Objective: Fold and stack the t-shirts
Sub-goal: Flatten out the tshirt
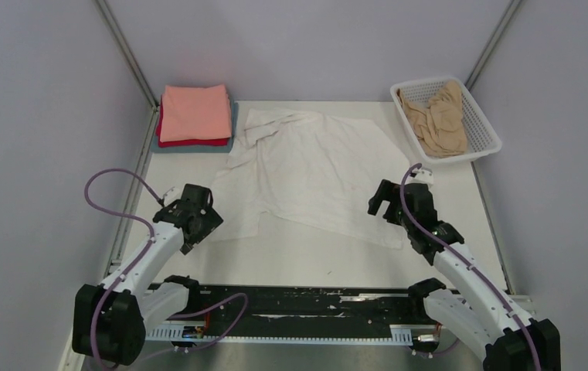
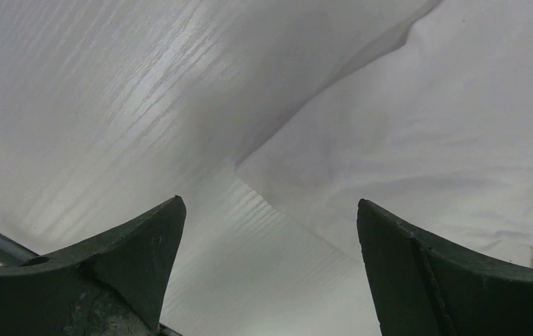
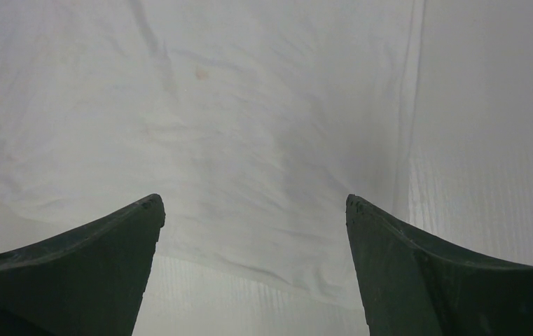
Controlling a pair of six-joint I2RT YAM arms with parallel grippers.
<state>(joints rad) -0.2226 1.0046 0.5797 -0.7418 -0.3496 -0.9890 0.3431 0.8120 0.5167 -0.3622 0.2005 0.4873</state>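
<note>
A white t-shirt (image 1: 314, 170) lies spread flat in the middle of the table, a little crumpled near its collar. A folded stack sits at the back left: salmon-pink shirt (image 1: 195, 112) on top, red shirt (image 1: 198, 142) under it, grey-blue shirt (image 1: 190, 148) at the bottom. A tan shirt (image 1: 437, 117) lies bunched in the basket. My left gripper (image 1: 207, 210) is open and empty above the white shirt's near left corner (image 2: 417, 140). My right gripper (image 1: 379, 202) is open and empty above the shirt's near right hem (image 3: 263, 175).
A white mesh basket (image 1: 485, 127) stands at the back right. Grey walls and metal frame posts (image 1: 128, 54) close in the table on three sides. A black rail (image 1: 298, 305) runs along the near edge between the arm bases.
</note>
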